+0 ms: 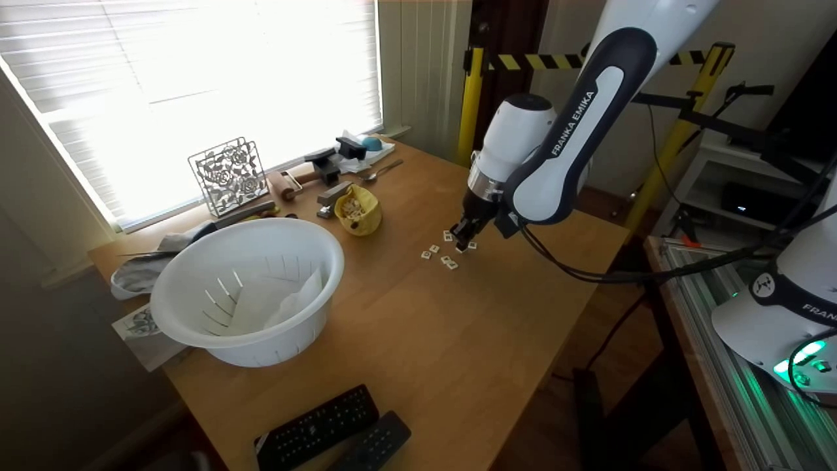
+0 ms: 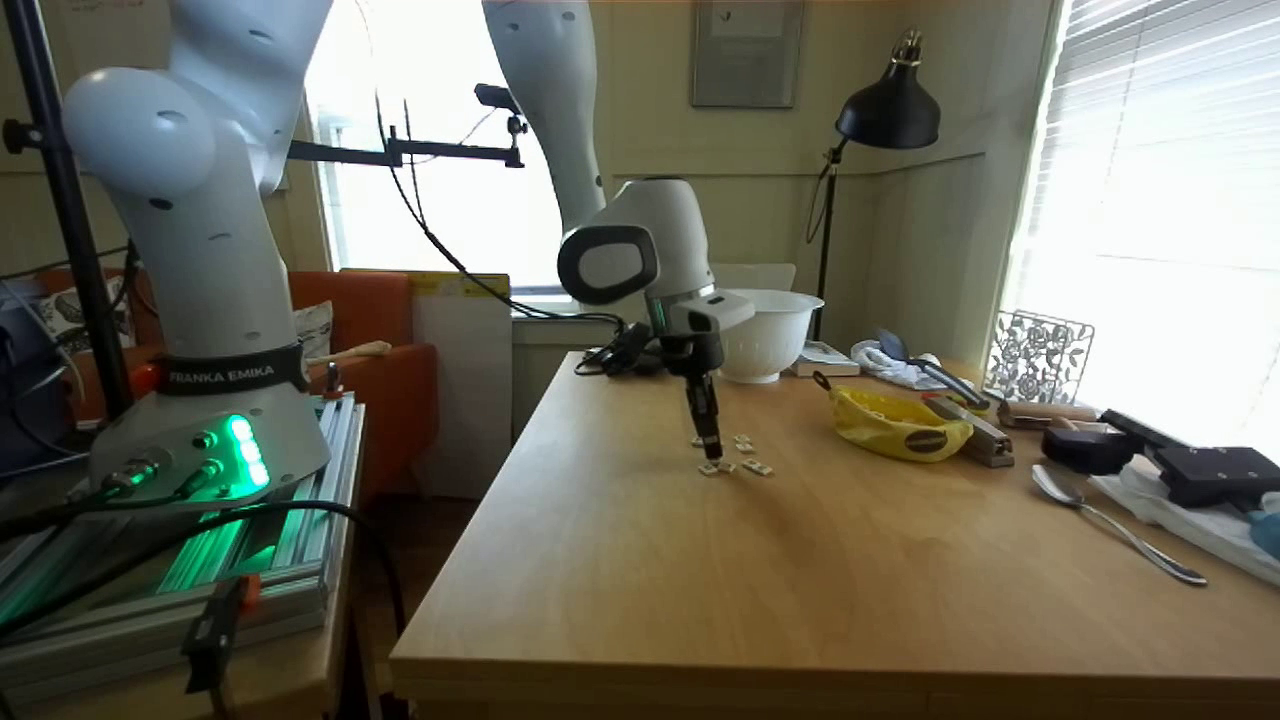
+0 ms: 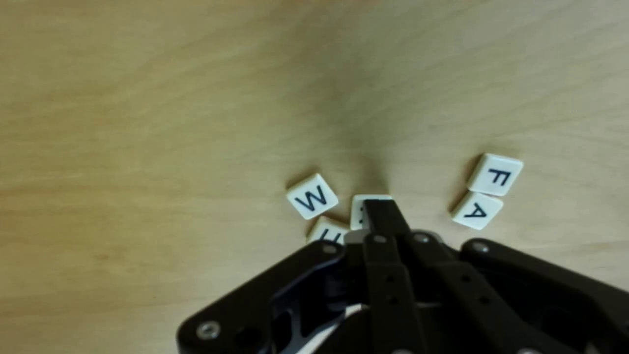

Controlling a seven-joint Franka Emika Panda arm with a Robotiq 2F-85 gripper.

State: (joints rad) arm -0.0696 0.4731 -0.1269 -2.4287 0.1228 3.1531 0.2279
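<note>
My gripper [image 2: 712, 455] is at one letter tile [image 3: 357, 211].
The fingers [image 3: 385, 219] are closed together, holding nothing, perhaps to make one narrow tip; the W tile [image 3: 312, 196] lies near it.

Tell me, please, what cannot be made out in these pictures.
Wrist view: letter on the central tile, mostly hidden by the hand.
Wrist view: letter on the lower tile, partly behind the hand.
In an exterior view: narrower remote, cut off by the bottom edge.
In an exterior view: pale pieces in the yellow bag, too small.
</note>
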